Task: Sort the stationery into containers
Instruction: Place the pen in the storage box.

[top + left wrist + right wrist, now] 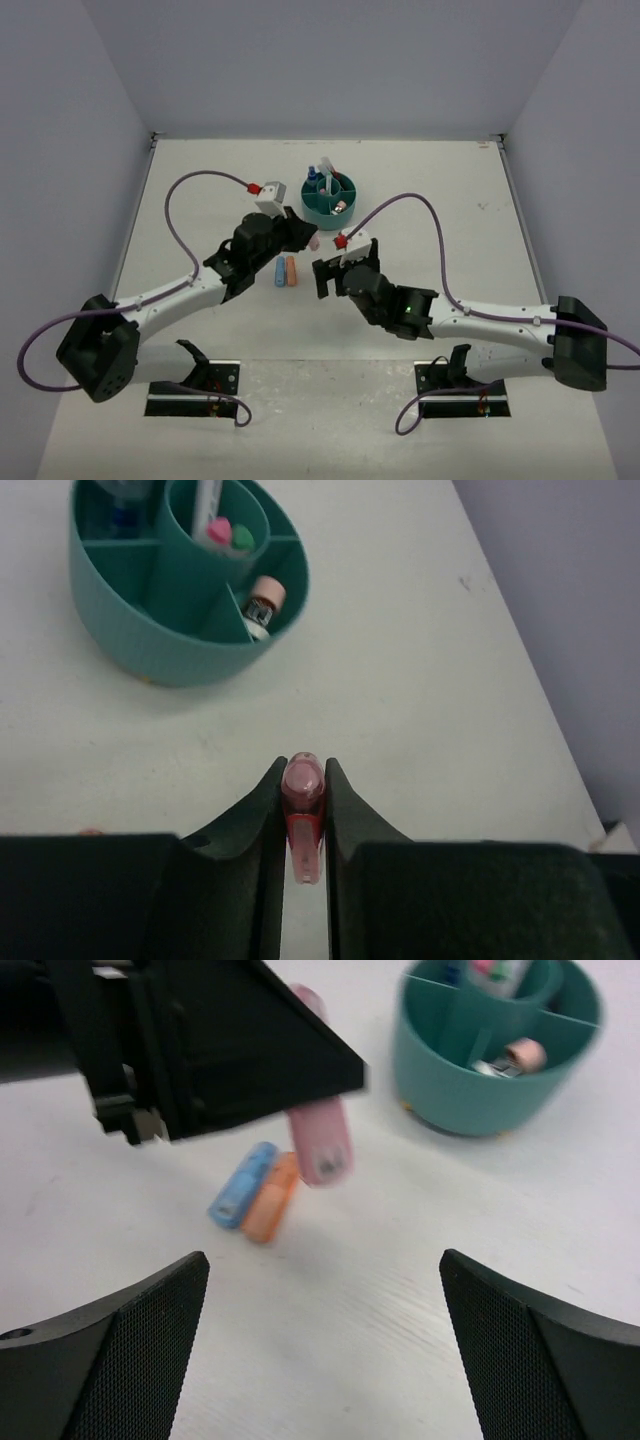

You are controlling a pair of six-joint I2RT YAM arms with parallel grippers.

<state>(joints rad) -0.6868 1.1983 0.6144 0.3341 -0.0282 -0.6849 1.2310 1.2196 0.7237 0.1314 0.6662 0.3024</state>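
Observation:
My left gripper (303, 780) is shut on a stubby pink marker (302, 792), held above the table just short of the round teal organiser (130, 640). The marker also shows in the right wrist view (320, 1140) and the top view (313, 241). The organiser (318, 210) holds capped pens in its central cup and a pink-capped item (266, 592) in a side compartment. A blue marker (279, 271) and an orange marker (291, 270) lie side by side on the table. My right gripper (322, 278) is open and empty, close to those two markers (240, 1185).
The white table (450, 200) is walled by grey panels on three sides. Purple cables loop from both arms. The two arm bases and their mounts sit at the near edge.

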